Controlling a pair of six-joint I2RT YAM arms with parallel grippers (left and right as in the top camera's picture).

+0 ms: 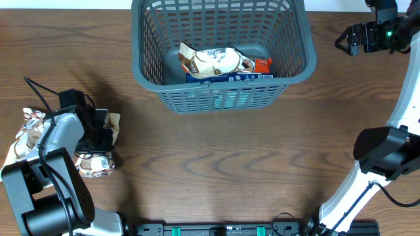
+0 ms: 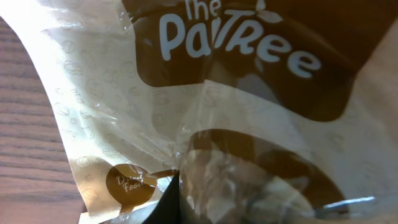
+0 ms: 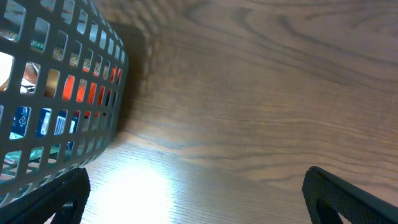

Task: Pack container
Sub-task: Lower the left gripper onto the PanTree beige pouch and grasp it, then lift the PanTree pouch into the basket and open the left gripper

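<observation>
Left of the one container (image 1: 223,98), on the desk (image 1: 216,170): two packets (image 1: 27,126), left hand (image 1: 98,141) closed on the cream-brown packet (image 2: 261,130) | inside container: three food packs (image 1: 220,64) | right of container: right hand (image 1: 346,39) open, empty.

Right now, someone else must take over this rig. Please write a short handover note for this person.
Left tool: shut on a brown-and-white packet, low at the left side of the table.
Right tool: open, empty, to the right of the container.
Done: several packets lie in the container.
Left to do: lift the held packet into the container; one more packet lies beside the left arm.
</observation>
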